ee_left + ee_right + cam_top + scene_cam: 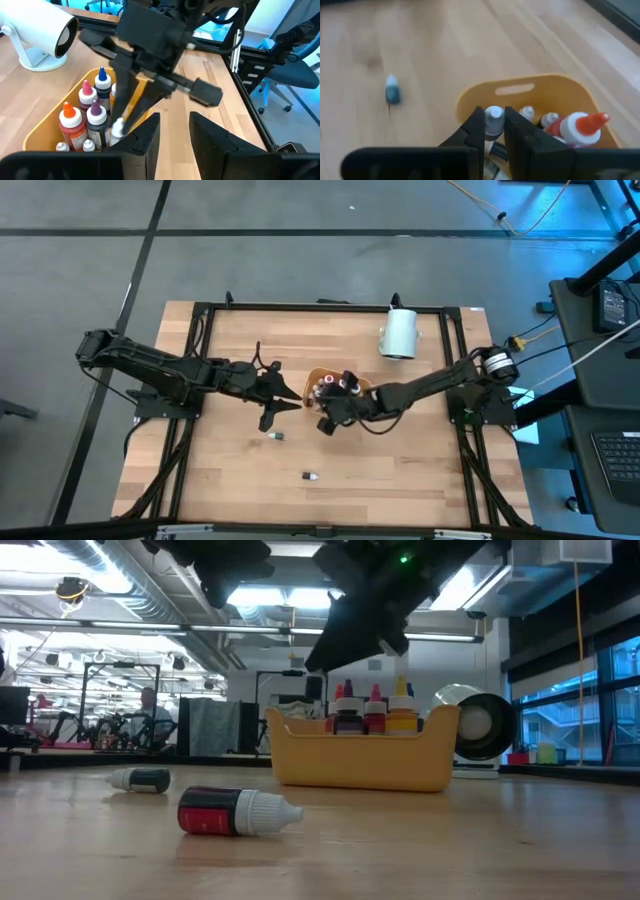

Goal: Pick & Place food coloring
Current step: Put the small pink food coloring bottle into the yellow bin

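The orange tray [318,376] holds several upright food coloring bottles [86,116] with orange, pink, blue and white caps. My right gripper [494,131] hovers over the tray's end on the left arm's side, shut on one small white-capped bottle [493,118]. My left gripper [175,137] is open just left of the tray [45,125], higher than it and facing the right gripper, with nothing between its fingers. Two more bottles lie on their sides on the table: a dark one [277,436] [140,780] and a red-labelled one [311,476] [235,812]. My right gripper pinches the small bottle between its two fingers at the white cap [493,114]. The fingers [131,102] come slanting down from the table's right side. The cap end [118,128] sits between the fingertips, above the tray's rim. The bottle's body is hidden by the fingers.
A large white cylinder [400,332] stands on the far right part of the table, behind the tray. A black frame [200,315] runs around the tabletop. Bare wood lies along the near edge around the two loose bottles. A person [150,710] shows far off in the room.
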Robot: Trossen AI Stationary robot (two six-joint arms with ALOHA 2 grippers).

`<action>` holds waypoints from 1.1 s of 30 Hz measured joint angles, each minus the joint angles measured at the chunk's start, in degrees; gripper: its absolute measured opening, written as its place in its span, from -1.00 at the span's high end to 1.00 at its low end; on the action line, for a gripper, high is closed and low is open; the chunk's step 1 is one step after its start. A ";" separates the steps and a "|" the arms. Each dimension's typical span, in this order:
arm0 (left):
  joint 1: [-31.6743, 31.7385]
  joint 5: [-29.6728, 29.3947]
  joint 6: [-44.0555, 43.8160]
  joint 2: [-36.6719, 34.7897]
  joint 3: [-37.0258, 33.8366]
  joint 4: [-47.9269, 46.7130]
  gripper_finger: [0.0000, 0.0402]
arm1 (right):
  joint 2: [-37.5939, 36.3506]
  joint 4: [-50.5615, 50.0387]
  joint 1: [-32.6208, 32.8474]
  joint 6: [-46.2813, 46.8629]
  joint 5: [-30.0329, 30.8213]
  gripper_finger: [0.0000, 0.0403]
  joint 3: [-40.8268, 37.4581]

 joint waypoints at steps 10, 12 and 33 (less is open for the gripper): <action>0.00 -0.02 0.13 0.00 0.00 0.71 0.49 | 4.47 5.34 -0.81 3.85 2.27 0.74 0.00; 0.00 -0.04 0.13 0.00 0.00 0.77 0.49 | 5.46 5.63 -0.80 3.85 2.30 0.74 0.02; 0.00 -0.15 0.15 0.00 0.00 -0.20 0.51 | 10.07 4.58 -0.86 3.39 3.20 0.56 0.00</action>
